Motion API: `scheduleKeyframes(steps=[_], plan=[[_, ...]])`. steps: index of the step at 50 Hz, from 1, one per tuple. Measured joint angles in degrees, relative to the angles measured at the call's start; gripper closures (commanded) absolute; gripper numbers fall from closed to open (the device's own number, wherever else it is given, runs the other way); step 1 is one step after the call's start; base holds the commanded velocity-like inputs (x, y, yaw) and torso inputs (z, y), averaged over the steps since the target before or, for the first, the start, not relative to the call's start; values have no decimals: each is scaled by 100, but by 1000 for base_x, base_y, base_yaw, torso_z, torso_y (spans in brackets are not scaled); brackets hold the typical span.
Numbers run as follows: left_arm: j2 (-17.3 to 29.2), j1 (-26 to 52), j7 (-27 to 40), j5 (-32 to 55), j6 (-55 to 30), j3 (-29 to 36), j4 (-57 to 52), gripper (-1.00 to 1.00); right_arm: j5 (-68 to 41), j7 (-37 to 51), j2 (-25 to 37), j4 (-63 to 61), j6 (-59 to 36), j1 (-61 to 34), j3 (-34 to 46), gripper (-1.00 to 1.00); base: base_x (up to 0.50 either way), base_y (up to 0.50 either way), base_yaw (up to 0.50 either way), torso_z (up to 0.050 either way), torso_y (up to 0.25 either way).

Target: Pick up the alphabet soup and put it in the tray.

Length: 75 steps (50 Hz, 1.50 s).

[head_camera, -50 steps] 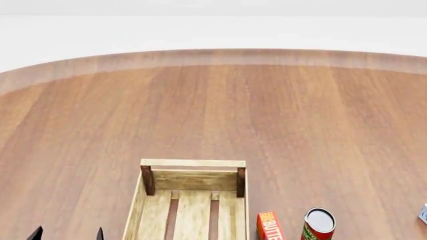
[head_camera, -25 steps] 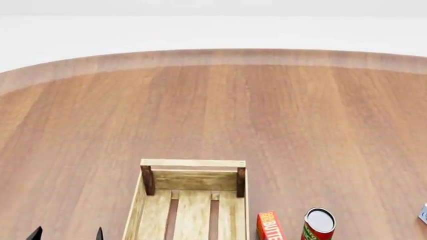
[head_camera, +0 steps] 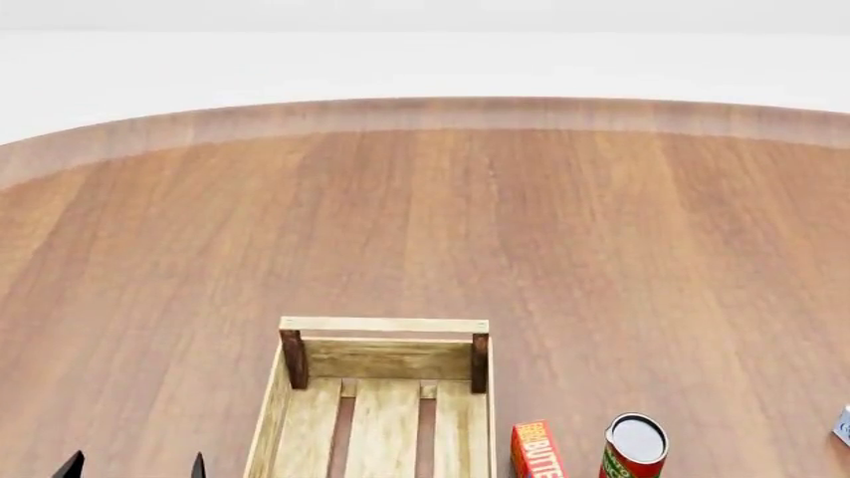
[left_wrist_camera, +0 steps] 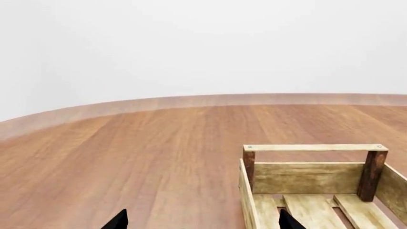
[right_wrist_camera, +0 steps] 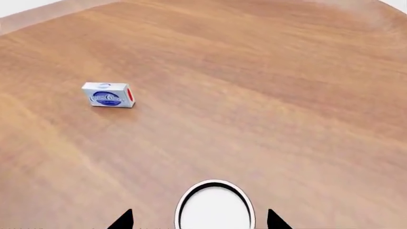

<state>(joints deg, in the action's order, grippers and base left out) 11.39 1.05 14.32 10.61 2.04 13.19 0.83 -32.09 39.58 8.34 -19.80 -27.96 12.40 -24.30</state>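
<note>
The alphabet soup (right_wrist_camera: 215, 210) shows only its whitish round top with a dark rim, at the near edge of the right wrist view; its label is hidden, and it is out of the head view. My right gripper (right_wrist_camera: 200, 220) is open, one dark fingertip on each side of that top, with a gap to the can on both sides. The tray (head_camera: 382, 326), a pale slatted crate with dark corner posts, lies low in the head view. My left gripper (head_camera: 133, 468) is open and holds nothing, just left of the tray (left_wrist_camera: 315, 148).
A red butter box (head_camera: 535, 450) and a red-and-green can with a grey top (head_camera: 634, 446) stand right of the tray. A small blue-and-white box (right_wrist_camera: 108, 95) lies farther right, at the head view's edge (head_camera: 842, 425). The round wooden table's far rim (head_camera: 425, 110) curves beyond.
</note>
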Motion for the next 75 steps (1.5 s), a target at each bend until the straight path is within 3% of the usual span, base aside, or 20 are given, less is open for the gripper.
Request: scheduleKeyframes(steps=[57,58,75], plan=[[104,28,147,96,46,135,33,-100,366,-279,159,1944,695,-522,345,-100,0,0,0,0,0],[105,29,149,98,47,137,34,-100,368,-279,161,1957,700,-524,349,100,0,0,0,0,0],[133,48,185,124,53,177,50,-100,212,-140,225,1454,550,-402,491,100,0,0,0,0,1]])
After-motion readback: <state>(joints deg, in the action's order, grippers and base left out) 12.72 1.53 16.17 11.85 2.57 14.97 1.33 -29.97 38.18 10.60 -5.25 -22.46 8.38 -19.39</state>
